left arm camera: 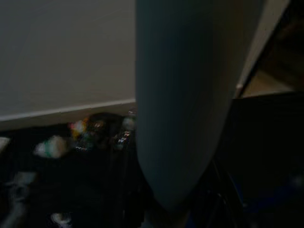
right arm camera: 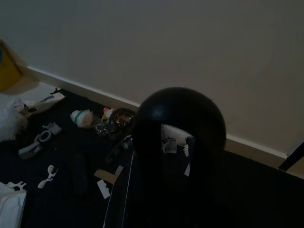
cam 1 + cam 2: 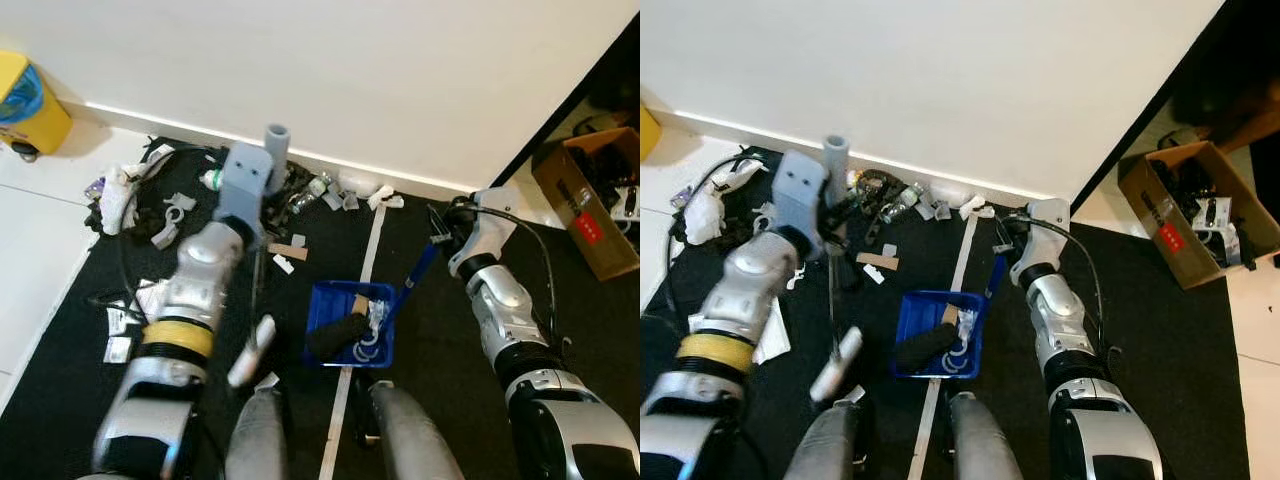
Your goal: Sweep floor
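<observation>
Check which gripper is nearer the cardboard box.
Right. The right gripper is up by the blue dustpan handle, with the cardboard box just off to its right. The left gripper holds a grey pole over the litter, well left of the box.

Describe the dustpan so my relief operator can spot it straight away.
Start at the pale tape line running from the white wall's baseboard across the black mat toward the robot's legs. The dustpan sits on that line: a blue rectangular tray already holding scraps, the only blue thing among the white and grey litter.
</observation>
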